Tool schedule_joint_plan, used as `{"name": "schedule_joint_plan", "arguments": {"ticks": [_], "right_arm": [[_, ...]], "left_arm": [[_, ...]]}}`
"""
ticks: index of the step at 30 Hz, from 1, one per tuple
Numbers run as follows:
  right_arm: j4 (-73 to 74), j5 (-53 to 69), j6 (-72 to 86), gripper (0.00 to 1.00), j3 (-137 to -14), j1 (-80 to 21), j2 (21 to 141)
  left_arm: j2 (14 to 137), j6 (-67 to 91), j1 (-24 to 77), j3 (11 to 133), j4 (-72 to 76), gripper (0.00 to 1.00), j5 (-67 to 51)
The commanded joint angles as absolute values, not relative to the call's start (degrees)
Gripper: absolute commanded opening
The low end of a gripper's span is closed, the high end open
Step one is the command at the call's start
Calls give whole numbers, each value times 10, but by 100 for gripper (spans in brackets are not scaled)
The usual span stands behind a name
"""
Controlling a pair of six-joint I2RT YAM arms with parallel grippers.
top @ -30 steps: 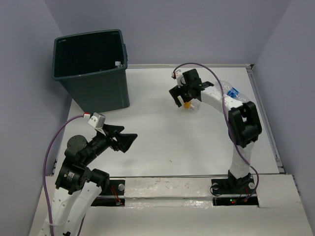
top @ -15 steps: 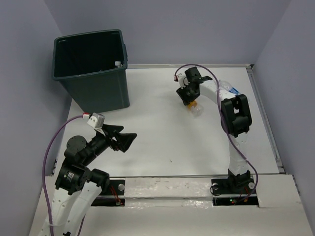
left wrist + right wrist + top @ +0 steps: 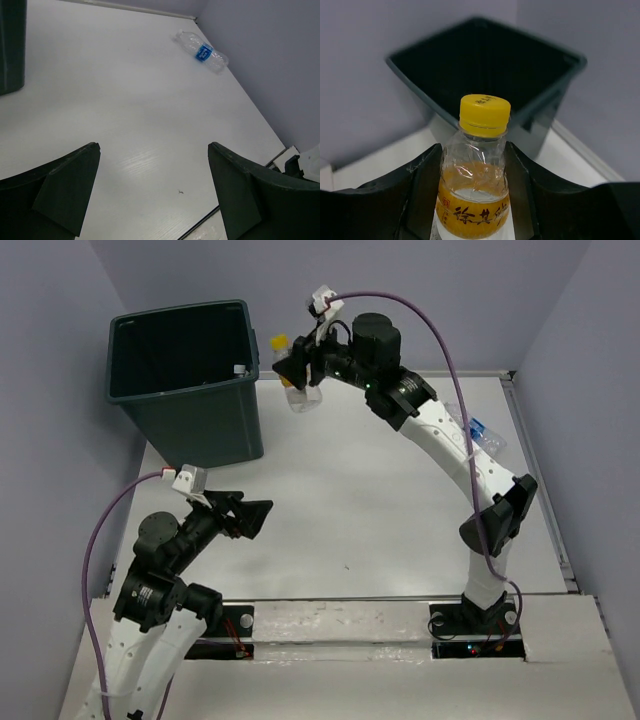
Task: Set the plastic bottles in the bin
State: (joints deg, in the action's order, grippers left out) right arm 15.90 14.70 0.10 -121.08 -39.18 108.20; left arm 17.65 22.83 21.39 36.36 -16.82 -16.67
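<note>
The right end effector [image 3: 303,372] is clamped on a small clear plastic bottle with a yellow cap and an orange label [image 3: 475,185], one dark finger on each side of the bottle body. Cap is free and sticks out past the fingertips. A bit of clear liquid shows inside, behind the label, which has dark printed characters.

In the top view this bottle is held in the air at far centre-left, just beside the right near corner of the tall dark grey-green rectangular plastic bin [image 3: 205,430], and not over its opening. The wrist view has the cap pointing toward the open mouth of the bin, which looks dark inside; contents cannot be told. The right arm is stretched out far and left from its base at the near right.

The bin stands upright on the far left of the white worktop [image 3: 350,510], close to the left wall.

A second clear plastic bottle with a blue label [image 3: 202,51] lies on its side on the worktop at far right, near the right wall. In the top view the right arm partly covers it. It is well apart from the bin and from both end effectors.

The left end effector [image 3: 247,514] has its fingers spread wide apart with nothing between them. It hovers over the near left of the worktop, on the near side of the bin and not touching it.
</note>
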Motion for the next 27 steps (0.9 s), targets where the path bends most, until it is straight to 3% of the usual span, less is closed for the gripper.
{"name": "schedule_joint_plan", "arguments": {"ticks": [1,7,10,14,19,21,22,25,27], "right_arm": [[-39,178,110,34,-1338,-409,1168],[-289,148,170,34,-1516,-436,1318],[-382,44,126,34,-1575,-463,1395],[-449,-43,111,40,-1579,-474,1450],[-447,-48,99,49,-1585,-474,1474],[-439,-47,86,65,-1573,-474,1473],[-425,-43,84,80,-1573,-474,1470],[-390,-24,71,94,-1553,-474,1435],[-373,-11,55,98,-1528,-474,1404]], "left_arm": [[189,236,214,376,-135,99,-127],[198,237,214,368,-127,99,-140],[199,236,213,367,-125,99,-147],[198,234,213,366,-123,99,-153],[196,234,212,366,-123,99,-156],[194,234,212,365,-122,99,-156],[194,234,211,365,-122,99,-157],[190,234,210,364,-122,99,-155],[187,235,209,364,-122,99,-153]]}}
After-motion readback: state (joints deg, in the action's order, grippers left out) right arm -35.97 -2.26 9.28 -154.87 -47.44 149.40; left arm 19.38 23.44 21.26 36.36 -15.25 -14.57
